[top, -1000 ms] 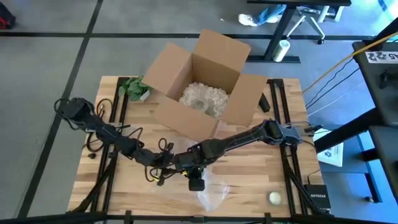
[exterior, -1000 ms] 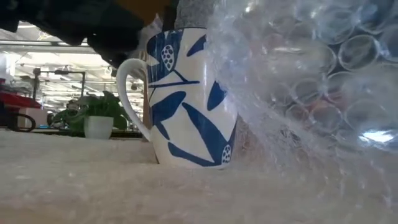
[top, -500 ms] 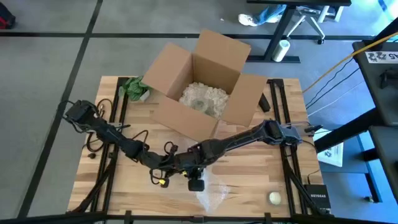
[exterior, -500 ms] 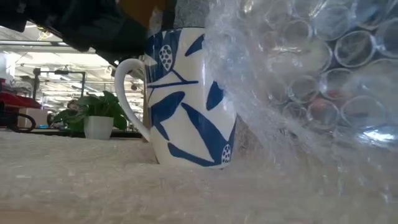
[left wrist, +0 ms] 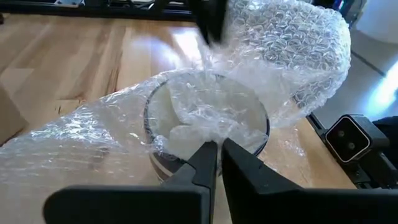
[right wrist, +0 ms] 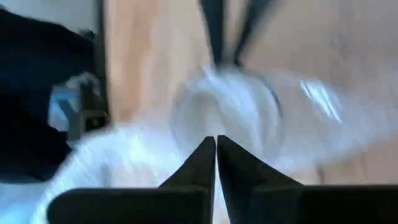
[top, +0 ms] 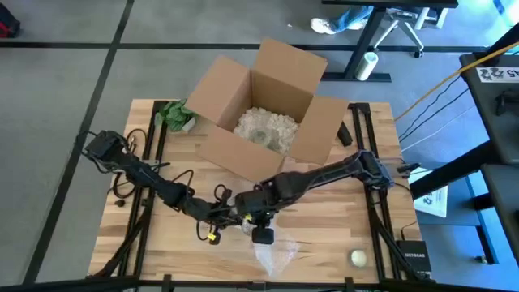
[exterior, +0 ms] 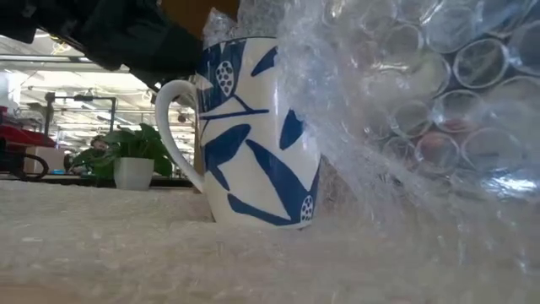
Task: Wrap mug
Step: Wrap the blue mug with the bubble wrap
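A white mug with blue leaves (exterior: 253, 135) stands upright on a sheet of bubble wrap (exterior: 422, 110) near the table's front middle, handle toward the low view's left. The wrap rises along one side and folds over the mug's mouth (left wrist: 205, 124). My left gripper (left wrist: 217, 149) is shut above the mouth's rim, coming from the table's left (top: 229, 217). My right gripper (right wrist: 216, 144) is shut over the mug from the right (top: 253, 221). The rest of the wrap (top: 276, 253) lies toward the near edge. My left gripper pinches the crumpled bubble wrap that lies in the mug's mouth (left wrist: 198, 135) between its two fingertips, slanting down from the table's left. One layer or several, I cannot tell. My right gripper holds a bunched part of the wrap (left wrist: 217, 46) above the mug's far rim, fingers pointing down; the wrap rises to them from the mug.
An open cardboard box (top: 268, 105) with pale packing fill stands behind the mug. A small potted plant (top: 174, 115) is at the far left, a pale round object (top: 358, 258) at the near right. Bare wood lies left of the mug.
My left gripper has come a little toward the mug from the table's left. My right gripper has shifted slightly toward the table's right, drawing the wrap with it; wrap now shows above the mug's rim. The mug has stayed in place.
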`<state>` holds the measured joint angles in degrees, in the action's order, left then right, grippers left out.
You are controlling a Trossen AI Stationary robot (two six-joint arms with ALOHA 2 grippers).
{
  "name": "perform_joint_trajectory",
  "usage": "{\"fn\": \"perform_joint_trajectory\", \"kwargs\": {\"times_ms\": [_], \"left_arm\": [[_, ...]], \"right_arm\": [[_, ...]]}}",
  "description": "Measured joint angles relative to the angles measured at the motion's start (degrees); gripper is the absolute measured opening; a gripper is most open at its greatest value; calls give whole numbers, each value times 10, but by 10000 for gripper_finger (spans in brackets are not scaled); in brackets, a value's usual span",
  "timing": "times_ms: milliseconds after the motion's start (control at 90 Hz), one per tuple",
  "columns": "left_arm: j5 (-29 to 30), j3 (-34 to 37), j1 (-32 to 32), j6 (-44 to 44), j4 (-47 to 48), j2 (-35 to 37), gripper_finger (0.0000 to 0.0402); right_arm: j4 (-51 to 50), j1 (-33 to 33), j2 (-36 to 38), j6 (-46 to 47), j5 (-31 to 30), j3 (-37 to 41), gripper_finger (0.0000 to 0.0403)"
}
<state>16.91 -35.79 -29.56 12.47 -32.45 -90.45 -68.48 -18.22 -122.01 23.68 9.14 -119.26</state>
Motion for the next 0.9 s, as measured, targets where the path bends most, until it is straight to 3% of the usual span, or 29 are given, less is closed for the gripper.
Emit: {"fn": "perform_joint_trajectory", "kwargs": {"times_ms": [211, 444, 633, 900], "left_arm": [[0, 0, 0, 3, 2, 0, 3], [0, 0, -1, 10, 3, 0, 3], [0, 0, -1, 12, 3, 0, 3], [1, 0, -4, 21, 6, 0, 3]], "right_arm": [[-143, -48, 20, 86, -40, 0, 0], [-152, -139, 36, 229, -76, 0, 0], [-59, -201, 38, 340, -146, 33, 0], [179, -220, 37, 406, -204, 176, 0]]}}
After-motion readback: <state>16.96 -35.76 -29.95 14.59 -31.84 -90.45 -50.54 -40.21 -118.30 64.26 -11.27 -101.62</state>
